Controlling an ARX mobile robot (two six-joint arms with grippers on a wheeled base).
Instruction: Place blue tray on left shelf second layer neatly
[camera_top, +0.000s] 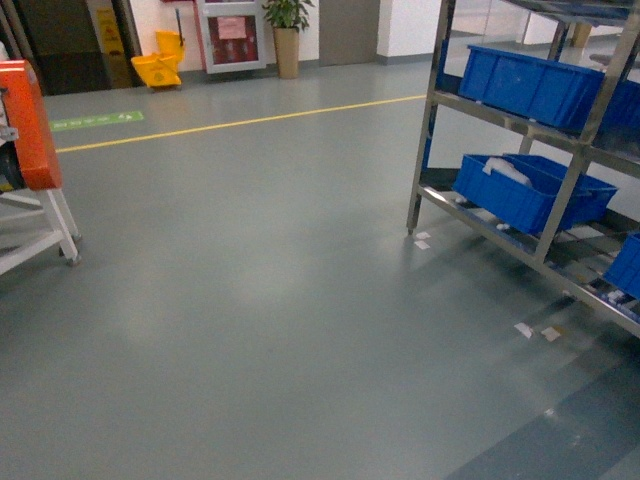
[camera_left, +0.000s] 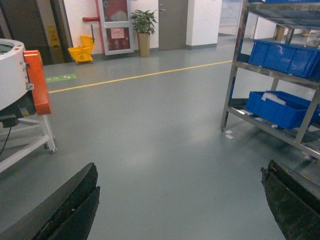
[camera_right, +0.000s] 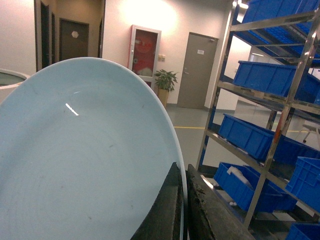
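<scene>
The blue tray (camera_right: 85, 160), a pale sky-blue round dish, fills the left of the right wrist view, held on edge. My right gripper (camera_right: 182, 167) is shut on its rim, one finger on each face. My left gripper (camera_left: 181, 167) is open, with only bare grey floor between its fingers. Neither gripper shows in the head view. A stainless-steel shelf rack (camera_top: 575, 150) stands at the right, also in the left wrist view (camera_left: 232, 60) and to the right of the tray (camera_right: 272, 145). Its tiers hold dark-blue crates (camera_top: 530, 85). I cannot tell whether it is the left shelf.
An orange and white machine on a white stand (camera_top: 25, 130) sits at the left edge. Far back are a yellow mop bucket (camera_top: 160, 65) and a potted plant (camera_top: 287, 30). Grey floor with a yellow line (camera_top: 250, 120) stretches between machine and rack.
</scene>
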